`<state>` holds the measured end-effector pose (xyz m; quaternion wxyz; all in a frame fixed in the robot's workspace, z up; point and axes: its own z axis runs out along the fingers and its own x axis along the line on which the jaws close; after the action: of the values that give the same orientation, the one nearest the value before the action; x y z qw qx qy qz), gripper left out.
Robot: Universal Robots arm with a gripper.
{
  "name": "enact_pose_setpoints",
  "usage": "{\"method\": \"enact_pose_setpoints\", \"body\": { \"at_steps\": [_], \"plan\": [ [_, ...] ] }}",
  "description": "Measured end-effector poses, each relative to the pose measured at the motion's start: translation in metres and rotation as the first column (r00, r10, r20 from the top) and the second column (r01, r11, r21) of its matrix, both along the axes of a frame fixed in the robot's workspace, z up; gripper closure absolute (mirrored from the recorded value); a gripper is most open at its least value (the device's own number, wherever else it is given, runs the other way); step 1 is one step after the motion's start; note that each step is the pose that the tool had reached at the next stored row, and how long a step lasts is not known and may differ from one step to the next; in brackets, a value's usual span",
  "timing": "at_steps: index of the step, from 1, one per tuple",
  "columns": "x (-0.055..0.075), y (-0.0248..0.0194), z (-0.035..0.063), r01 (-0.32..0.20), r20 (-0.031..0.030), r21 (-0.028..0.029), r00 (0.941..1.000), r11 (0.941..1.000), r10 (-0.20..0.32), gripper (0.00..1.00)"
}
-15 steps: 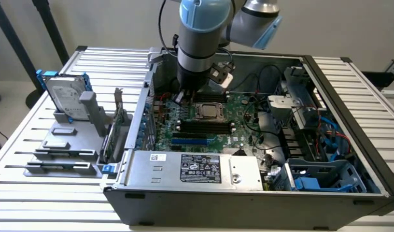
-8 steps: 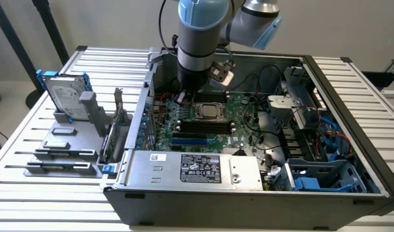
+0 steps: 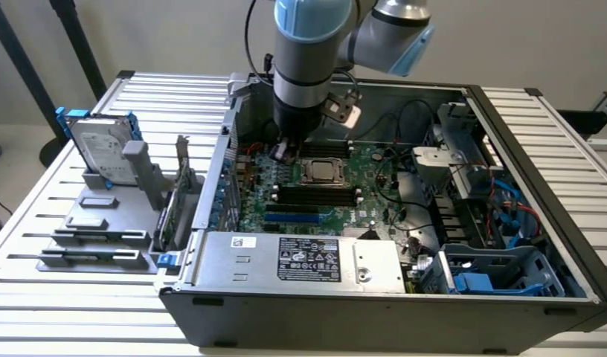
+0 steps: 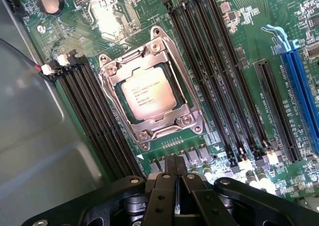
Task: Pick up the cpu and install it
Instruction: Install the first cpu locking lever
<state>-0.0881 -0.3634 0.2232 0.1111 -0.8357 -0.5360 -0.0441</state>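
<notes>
We see the cpu (image 4: 148, 94) seated in the motherboard (image 4: 234, 31) socket's metal frame, light, rigid and fragile, best held by its thin edges, while our gripper (image 4: 175, 167) hovers nearby, fingers closed and empty.

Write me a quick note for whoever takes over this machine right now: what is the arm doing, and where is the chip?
Tool: fingers together, holding nothing, hanging above the motherboard inside the open computer case.
CPU: lying flat in its socket, inside the metal retention frame, apart from the tool.
Done: the chip is in place.
Left: cannot tell whether the frame is latched.
Beside the case: hard drive in its blue bracket.
</notes>
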Motion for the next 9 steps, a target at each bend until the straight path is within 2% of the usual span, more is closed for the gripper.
{"method": "enact_pose_setpoints", "body": {
  "at_steps": [4, 7, 9],
  "plan": [
    [0.0000, 0.0010, 0.0000, -0.028, 0.0111, -0.0089, 0.9995, 0.9996, 0.028, 0.89],
    [0.0000, 0.0030, 0.0000, -0.040, 0.0163, -0.0227, 0.9991, 0.9990, 0.040, 0.89],
    [0.0000, 0.0045, 0.0000, -0.046, 0.0177, -0.0340, 0.9988, 0.9984, 0.046, 0.89]
  ]
}}
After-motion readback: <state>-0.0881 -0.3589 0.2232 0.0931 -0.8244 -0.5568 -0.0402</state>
